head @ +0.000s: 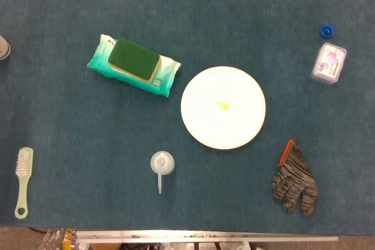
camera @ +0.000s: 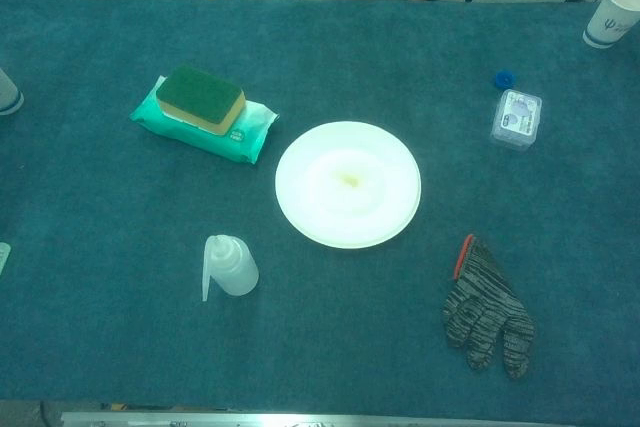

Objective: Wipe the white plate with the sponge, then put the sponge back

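Observation:
A round white plate [head: 223, 107] [camera: 348, 184] lies flat near the middle of the blue table, with a small yellowish smear at its centre. Left of it, a green-topped yellow sponge [head: 135, 58] [camera: 200, 98] rests on a teal wet-wipe pack [head: 162, 79] [camera: 246, 133]. Neither hand shows in the head view or the chest view.
A clear squeeze bottle [head: 162, 165] [camera: 229, 267] lies in front of the plate. A grey work glove [head: 295, 181] [camera: 487, 312] lies at the front right. A small clear box [head: 329, 62] [camera: 516, 119] and blue cap [head: 326, 30] sit far right, a brush [head: 23, 181] front left, a paper cup [camera: 612, 13] back right.

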{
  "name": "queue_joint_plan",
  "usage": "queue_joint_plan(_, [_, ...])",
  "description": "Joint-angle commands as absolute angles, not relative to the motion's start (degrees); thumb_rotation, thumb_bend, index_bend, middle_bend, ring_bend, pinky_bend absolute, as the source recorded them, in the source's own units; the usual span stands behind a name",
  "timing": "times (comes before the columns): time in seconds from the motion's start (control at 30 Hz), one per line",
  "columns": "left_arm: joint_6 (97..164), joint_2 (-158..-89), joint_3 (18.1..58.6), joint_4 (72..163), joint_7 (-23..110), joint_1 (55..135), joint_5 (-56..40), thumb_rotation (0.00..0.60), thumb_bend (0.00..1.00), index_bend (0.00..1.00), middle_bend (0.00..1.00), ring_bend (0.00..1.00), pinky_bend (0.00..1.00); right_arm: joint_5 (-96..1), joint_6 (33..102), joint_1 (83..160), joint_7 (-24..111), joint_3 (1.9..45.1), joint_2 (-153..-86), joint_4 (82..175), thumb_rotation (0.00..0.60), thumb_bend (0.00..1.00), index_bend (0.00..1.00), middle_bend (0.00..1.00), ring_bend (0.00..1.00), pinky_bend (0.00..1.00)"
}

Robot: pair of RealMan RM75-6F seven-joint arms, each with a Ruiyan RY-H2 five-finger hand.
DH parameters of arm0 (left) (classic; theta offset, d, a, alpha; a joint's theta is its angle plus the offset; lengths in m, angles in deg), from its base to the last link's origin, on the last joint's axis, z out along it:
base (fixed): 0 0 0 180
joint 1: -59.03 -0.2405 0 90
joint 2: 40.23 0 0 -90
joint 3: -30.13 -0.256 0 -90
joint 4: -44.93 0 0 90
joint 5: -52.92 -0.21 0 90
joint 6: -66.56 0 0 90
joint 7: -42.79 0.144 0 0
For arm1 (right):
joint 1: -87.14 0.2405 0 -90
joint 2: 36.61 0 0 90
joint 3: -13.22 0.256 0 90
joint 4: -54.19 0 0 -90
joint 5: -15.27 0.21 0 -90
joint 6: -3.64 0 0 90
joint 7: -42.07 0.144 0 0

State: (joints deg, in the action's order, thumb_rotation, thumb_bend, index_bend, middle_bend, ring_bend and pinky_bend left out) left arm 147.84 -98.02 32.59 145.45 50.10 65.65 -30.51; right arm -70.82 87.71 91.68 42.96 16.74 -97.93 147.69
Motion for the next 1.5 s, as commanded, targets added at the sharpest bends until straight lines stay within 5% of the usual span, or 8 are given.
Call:
queue_joint_plan(0.03, [147.0,-97.6,32.6,146.4,50.8,66.1,-30.3,0.600,0.38,0.35,0.32,0.26,0.24,-70.9,88.0,91.5,43.4,16.7,-97.8,147.5,0.564,0.21,0.47,0.41,0.33,0.44])
queue_joint_plan(0.43, [144.2,-96.3,32.6,147.0,50.6,68.6,-31.9,0.600,0.38,0.35,0.32,0.26,0.24,-71.4,88.7,90.9,44.6,16.4,-96.9,147.7,0.565,0.21,0.47,0.41,0.33,0.44])
queue_joint_plan(0.93, [129.3,-96.4,35.4,146.3,47.3,81.7,-34.9,0.600,0.38,0.35,0.32,0.26,0.24,-70.2,85.4,94.8,43.0,19.5,-94.0,153.4,0.564,0.21,0.40,0.38,0.31,0.44])
queue_joint_plan(1.33, [115.3,-103.5,38.1,140.6,48.2,94.4,-31.9,0.568,0.38,0.22,0.25,0.25,0.24,-68.3,85.6,95.0,42.0,20.3,-93.1,154.9,0.564,0.21,0.39,0.37,0.31,0.44])
queue_joint_plan(1.5, [109.8,-104.9,38.0,138.3,53.5,98.5,-29.3,0.518,0.36,0.13,0.15,0.17,0.21,-68.0,86.1,94.6,42.3,20.2,-93.0,155.0,0.564,0.21,0.39,0.37,0.31,0.44])
